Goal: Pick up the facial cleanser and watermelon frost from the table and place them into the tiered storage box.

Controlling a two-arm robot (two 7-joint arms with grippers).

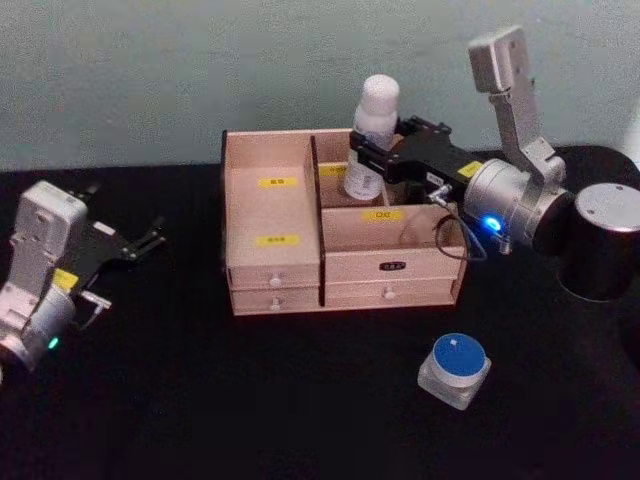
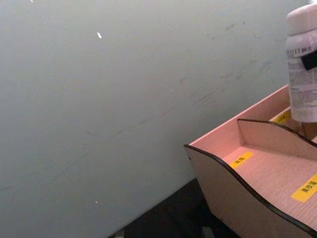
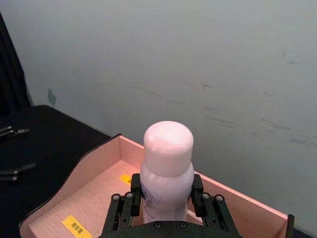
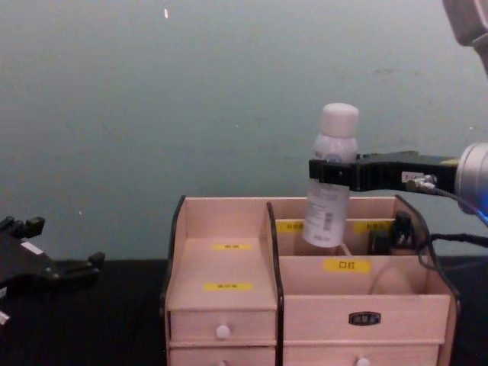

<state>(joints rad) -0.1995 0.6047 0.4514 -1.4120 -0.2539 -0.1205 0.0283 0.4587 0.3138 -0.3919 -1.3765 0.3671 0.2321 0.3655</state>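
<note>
The storage box (image 1: 272, 262) is being shown in pale wood with black edging along its side walls and divider, yellow labels with dark print on its steps and white knobs on its drawers. The bottle (image 1: 372, 130) is being seen as white with fine dark print on a pale grey label, and the jar (image 1: 455, 368) with a blue lid over a clear whitish base. The table (image 1: 250, 400) is being shown in plain black and the wall (image 1: 200, 70) in pale grey-green, while the right gripper (image 1: 372, 155) and the left gripper (image 1: 150, 238) are being shown in black, each with a yellow sticker behind it.
</note>
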